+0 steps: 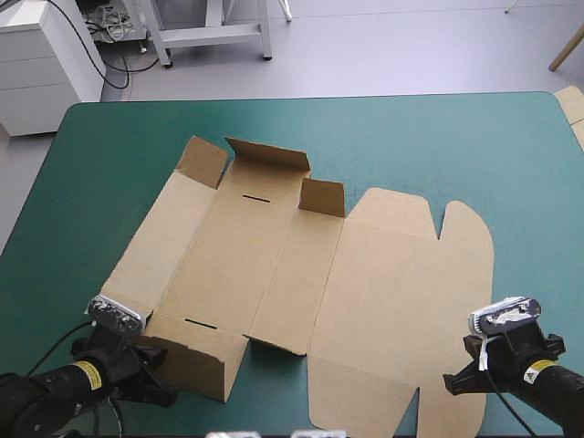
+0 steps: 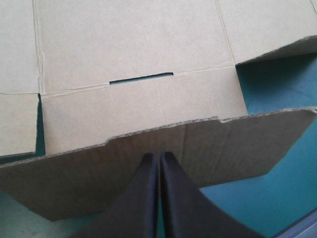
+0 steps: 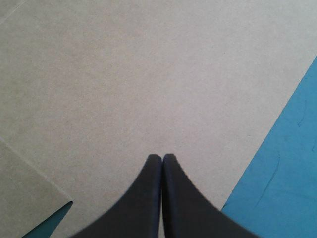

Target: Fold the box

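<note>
The teal-green tabletop (image 1: 438,137) shows open cover along its far edge and down both sides. The brown box (image 1: 365,283) is spread across the middle, almost to the near edge. Its small far flaps and its near-left flap are tilted up. The left end effector (image 2: 158,156), fingers pressed together and holding nothing, sits against that near-left flap. The right end effector (image 3: 162,157), also closed and empty, hangs over the box's near-right panel beside its edge.

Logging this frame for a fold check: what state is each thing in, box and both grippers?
box: open sheet, mostly flat, lid panel flat, far flaps and near wall raised.
left gripper: shut, tips at the raised near wall.
right gripper: shut, over the flat lid panel.
</note>
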You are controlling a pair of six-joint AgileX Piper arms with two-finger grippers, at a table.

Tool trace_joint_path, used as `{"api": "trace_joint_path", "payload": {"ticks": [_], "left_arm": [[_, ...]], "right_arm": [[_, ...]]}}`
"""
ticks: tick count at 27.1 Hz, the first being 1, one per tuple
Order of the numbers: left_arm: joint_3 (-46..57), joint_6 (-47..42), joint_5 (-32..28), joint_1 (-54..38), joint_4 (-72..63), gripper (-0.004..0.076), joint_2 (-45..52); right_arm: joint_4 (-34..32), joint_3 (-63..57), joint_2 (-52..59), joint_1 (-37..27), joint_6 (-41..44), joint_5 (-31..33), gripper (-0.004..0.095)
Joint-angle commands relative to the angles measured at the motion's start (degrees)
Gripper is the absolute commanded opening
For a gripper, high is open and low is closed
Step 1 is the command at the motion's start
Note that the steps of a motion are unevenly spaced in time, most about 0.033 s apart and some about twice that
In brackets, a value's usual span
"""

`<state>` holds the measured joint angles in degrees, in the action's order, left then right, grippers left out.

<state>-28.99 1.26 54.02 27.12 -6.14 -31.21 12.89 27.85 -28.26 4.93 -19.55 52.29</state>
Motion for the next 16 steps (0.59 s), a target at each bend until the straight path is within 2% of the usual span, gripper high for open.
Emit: {"api": "trace_joint_path", "payload": {"ticks": [1,13,16], "left_arm": [[-1.37,-0.12,-2.41,0.45,-1.81,-0.0008,-0.21],[-1.37,-0.12,-2.29,0.45,-1.81,-0.0008,-0.21],[-1.37,-0.12,-2.29,0.45,-1.81,-0.0008,-0.21]], "right_arm": [[0.73,1.52,-0.14,0.03,-0.13,-2.57,-0.0021],[0.76,1.52,-0.14,0.03,-0.13,-2.57,-0.0019],[1.08,1.52,-0.14,0.03,-0.53,-2.57,0.0018]]}}
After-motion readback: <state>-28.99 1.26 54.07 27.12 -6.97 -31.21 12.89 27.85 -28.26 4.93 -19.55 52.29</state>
